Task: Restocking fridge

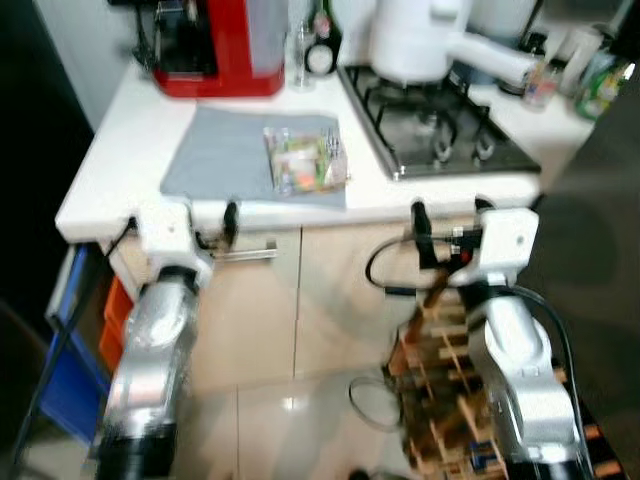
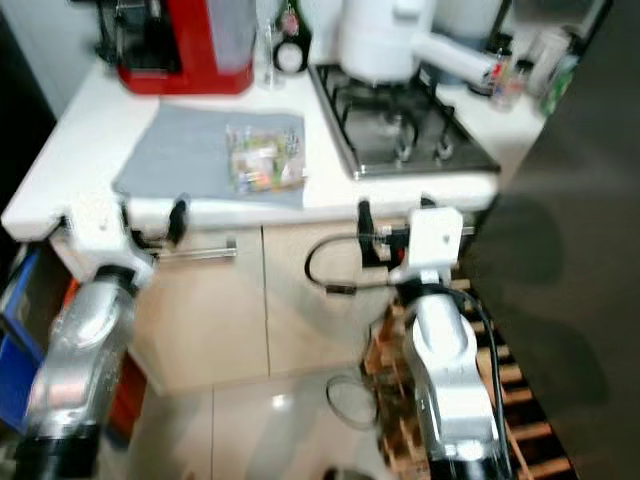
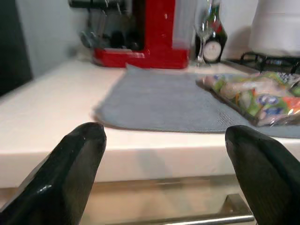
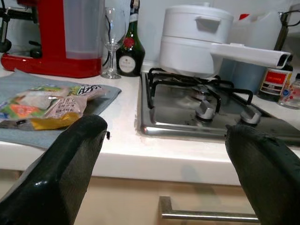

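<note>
While both arms hang just short of the worktop (image 1: 120,150) edge, you have nothing in hand yet: the left tool (image 1: 205,222) and the right tool (image 1: 448,225) each show fingers spread wide with only air between them, held level with the edge as if ready to reach over it.

The thing to restock looks to be the packet (image 1: 305,160), a clear bag of colourful food lying flat on the grey mat (image 1: 225,150), near the mat's front right corner and just beside the hob (image 1: 430,125). It sits between your two tools and further in on the worktop, a little nearer the left one. Lying flat and soft, it will likely crumple, so I judge a pinch at an edge or across its width from above suits it better than a push from the front.

Behind the mat stand a red coffee machine (image 1: 220,45), a glass (image 4: 111,54) and a dark bottle (image 4: 130,47); a white pan (image 4: 199,40) rests on the hob with its handle pointing right. Keep clear of these when you lift.

The dark slab at your right may be the fridge (image 2: 580,250), though I cannot tell if it is open
</note>
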You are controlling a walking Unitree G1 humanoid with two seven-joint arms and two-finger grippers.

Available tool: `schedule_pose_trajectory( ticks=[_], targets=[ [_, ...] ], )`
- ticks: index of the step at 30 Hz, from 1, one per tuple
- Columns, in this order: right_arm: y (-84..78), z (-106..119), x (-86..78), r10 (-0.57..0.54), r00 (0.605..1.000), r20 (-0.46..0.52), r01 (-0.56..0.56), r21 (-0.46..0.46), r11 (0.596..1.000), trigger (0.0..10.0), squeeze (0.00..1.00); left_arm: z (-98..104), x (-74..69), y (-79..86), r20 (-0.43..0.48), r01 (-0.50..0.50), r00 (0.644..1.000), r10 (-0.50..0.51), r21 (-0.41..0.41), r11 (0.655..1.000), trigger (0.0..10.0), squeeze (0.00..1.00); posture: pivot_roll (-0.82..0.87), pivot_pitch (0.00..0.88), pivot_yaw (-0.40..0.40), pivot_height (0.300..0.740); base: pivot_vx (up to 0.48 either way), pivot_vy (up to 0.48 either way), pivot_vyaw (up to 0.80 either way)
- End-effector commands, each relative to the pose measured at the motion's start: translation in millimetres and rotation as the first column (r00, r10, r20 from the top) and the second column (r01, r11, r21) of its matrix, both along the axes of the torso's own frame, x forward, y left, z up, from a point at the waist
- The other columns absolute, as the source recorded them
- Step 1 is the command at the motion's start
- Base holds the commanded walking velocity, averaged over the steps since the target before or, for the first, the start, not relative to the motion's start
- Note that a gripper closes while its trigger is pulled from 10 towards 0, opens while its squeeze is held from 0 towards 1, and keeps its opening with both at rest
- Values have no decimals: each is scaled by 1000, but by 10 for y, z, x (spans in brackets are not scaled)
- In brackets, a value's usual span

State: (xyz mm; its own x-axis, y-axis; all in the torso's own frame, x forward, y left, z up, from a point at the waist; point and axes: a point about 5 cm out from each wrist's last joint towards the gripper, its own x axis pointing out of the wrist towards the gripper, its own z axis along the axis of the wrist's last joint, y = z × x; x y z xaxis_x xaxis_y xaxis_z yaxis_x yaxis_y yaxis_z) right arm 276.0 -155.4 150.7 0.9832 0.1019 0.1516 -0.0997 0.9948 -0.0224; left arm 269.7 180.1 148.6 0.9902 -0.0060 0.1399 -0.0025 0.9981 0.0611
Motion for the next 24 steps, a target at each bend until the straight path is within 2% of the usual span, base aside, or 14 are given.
schedule_pose_trajectory(
  ticks=[1, 2, 4, 5, 6, 8, 11, 13, 14, 16, 20, 24],
  targets=[
    [13, 34, 45, 20, 1000, 19, -21, 6, 1000, 10000, 0, 174, -47, -149, 57, 34, 998, -35, 14, 999, 10000, 0, -64, 0, -60, 740, 0, 0, 0],
    [40, 60, 76, 34, 999, 32, -34, 3, 999, 10000, 0, 210, -81, -201, 70, 41, 997, -41, 7, 999, 10000, 0, -60, 0, -64, 740, 0, 0, 0],
    [126, 103, 122, 82, 995, 59, -83, 16, 996, 10000, 16, 274, -50, -217, 71, 1, 997, 0, -19, 1000, 10000, 0, -49, 0, -68, 740, 407, 0, 288],
    [159, 106, 142, 88, 994, 61, -89, 27, 996, 10000, 106, 288, 6, -200, 66, -25, 997, 26, -21, 999, 10000, 0, -50, 0, -69, 740, 469, 0, 619],
    [177, 106, 154, 89, 994, 60, -91, 34, 995, 10000, 106, 296, 42, -187, 62, -42, 997, 43, -19, 999, 10000, 0, -50, 0, -69, 740, 469, 0, 619],
    [186, 95, 182, 78, 996, 53, -81, 48, 996, 10000, 122, 353, 117, -220, 78, -31, 996, 32, -16, 999, 10000, 0, -48, 0, -66, 740, 472, 0, 613],
    [202, 92, 215, 59, 997, 57, -61, 43, 997, 10000, 75, 460, 210, -311, 106, 28, 994, -32, 43, 999, 10000, 0, -56, 0, -58, 740, 472, 0, 142],
    [216, 97, 228, 58, 996, 65, -60, 39, 997, 10000, 51, 496, 283, -361, 100, 78, 991, -86, 79, 994, 10000, 0, -60, 0, -51, 740, 472, 0, 0],
    [216, 97, 228, 58, 996, 65, -60, 39, 997, 10000, 51, 496, 283, -361, 100, 78, 991, -86, 79, 994, 10000, 0, -60, 0, -51, 740, 472, 0, 0],
    [223, 94, 232, 56, 996, 70, -58, 37, 998, 10000, 47, 511, 394, -382, 72, 90, 992, -101, 136, 987, 10000, 0, -65, 0, -44, 740, 172, 0, 0],
    [229, 93, 213, 56, 995, 82, -57, 9, 998, 10000, 59, 557, 433, -394, 87, 120, 987, -132, 135, 984, 10000, 0, -76, 0, -35, 740, 0, 0, 0],
    [235, 87, 190, 52, 994, 94, -53, 5, 999, 10000, 94, 555, 444, -415, 85, 133, 986, -145, 135, 982, 10000, 0, -84, 0, -28, 740, 0, 0, -634]
  ],
)
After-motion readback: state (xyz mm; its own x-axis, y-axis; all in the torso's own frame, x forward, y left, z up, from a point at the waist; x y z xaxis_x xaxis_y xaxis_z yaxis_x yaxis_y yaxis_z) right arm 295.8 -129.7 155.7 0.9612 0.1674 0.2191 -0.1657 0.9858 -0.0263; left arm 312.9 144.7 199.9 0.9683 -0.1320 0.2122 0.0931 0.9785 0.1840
